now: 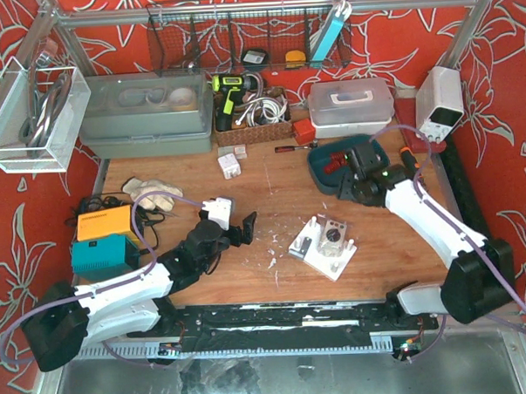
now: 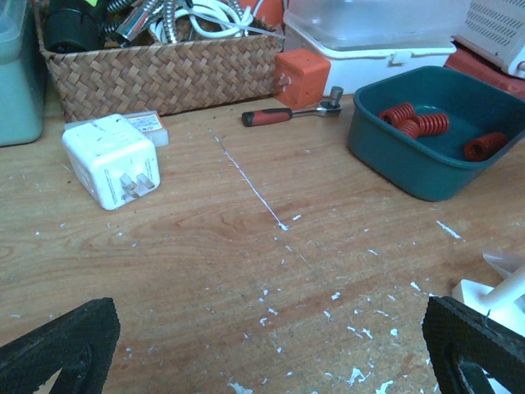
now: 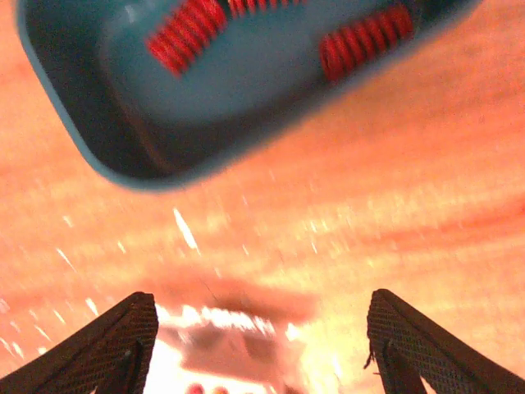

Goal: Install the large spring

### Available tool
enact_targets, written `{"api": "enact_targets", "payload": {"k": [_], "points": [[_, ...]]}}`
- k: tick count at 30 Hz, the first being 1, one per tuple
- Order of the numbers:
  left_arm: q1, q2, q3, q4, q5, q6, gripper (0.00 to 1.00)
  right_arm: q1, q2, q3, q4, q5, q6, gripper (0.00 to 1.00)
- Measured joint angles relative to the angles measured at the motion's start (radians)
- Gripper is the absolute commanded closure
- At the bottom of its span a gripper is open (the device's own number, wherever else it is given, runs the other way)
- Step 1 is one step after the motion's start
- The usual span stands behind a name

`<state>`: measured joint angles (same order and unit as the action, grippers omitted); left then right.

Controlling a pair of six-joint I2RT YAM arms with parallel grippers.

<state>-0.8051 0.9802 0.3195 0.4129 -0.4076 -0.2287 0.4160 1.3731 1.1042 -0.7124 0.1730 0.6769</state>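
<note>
Several red springs (image 2: 425, 124) lie in a teal tray (image 2: 394, 160) at the back right; I cannot tell which one is the large spring. The white fixture (image 1: 324, 243) sits mid-table. My right gripper (image 1: 351, 186) hovers at the tray's near edge. In its blurred wrist view the right gripper (image 3: 258, 345) is open and holds nothing, with the tray (image 3: 107, 123) and springs (image 3: 187, 31) ahead of it. My left gripper (image 1: 243, 228) is open over bare wood left of the fixture. The left wrist view shows the left gripper (image 2: 271, 353) with nothing between its fingers.
A white plug adapter (image 2: 112, 160) and a red-handled ratchet (image 2: 287, 113) lie on the wood. A woven basket (image 2: 164, 74), an orange block (image 2: 302, 77) and a white lidded box (image 1: 350, 106) line the back. Orange and teal boxes (image 1: 103, 241) stand at the left.
</note>
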Motion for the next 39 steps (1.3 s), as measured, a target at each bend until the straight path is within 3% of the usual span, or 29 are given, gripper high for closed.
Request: {"api": "enact_targets", "payload": {"k": [3,7,22,30,39], "points": [[0.000,0.000,0.000,-0.001,0.000,0.000,0.00,0.020,-0.079,-0.124,-0.031,-0.048,-0.017,0.16],[0.000,0.000,0.000,-0.001,0.000,-0.003,0.00,0.058,-0.087,-0.227,-0.045,-0.097,-0.023,0.13],[0.000,-0.001,0.000,-0.003,0.000,-0.003,0.00,0.146,-0.030,-0.290,0.056,-0.183,-0.039,0.06],[0.000,-0.001,0.000,-0.003,0.000,-0.003,0.00,0.148,0.051,-0.291,0.101,-0.204,-0.042,0.12],[0.000,-0.001,0.000,-0.003,0.000,-0.003,0.00,0.150,0.078,-0.290,0.114,-0.209,-0.055,0.42]]}}
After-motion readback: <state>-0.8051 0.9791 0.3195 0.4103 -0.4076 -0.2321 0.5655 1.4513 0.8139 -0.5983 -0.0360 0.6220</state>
